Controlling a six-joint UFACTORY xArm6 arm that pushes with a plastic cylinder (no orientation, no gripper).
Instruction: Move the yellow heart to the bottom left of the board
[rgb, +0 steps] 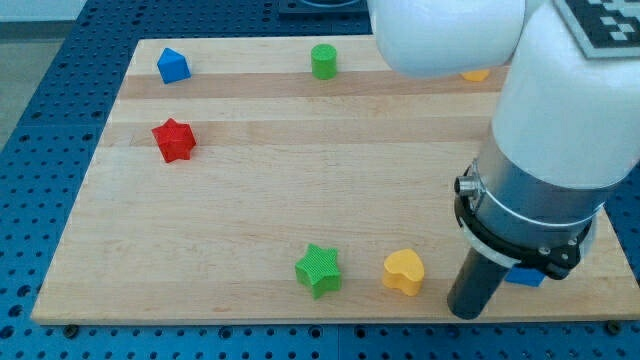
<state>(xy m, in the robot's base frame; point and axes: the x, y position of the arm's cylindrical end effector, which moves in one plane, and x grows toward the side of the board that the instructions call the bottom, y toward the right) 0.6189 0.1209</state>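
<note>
The yellow heart (404, 271) lies near the board's bottom edge, right of centre. My tip (467, 312) is at the lower end of the dark rod, just to the right of the heart and slightly below it, a small gap apart. A green star (319, 270) sits to the left of the heart. A blue block (525, 276) is mostly hidden behind the rod on its right.
A red star (174, 140) lies at the left. A blue block (172, 65) is at the top left and a green cylinder (324, 61) at the top centre. A yellow-orange block (476, 74) peeks out under the arm at the top. The arm's white body (560, 110) covers the board's right side.
</note>
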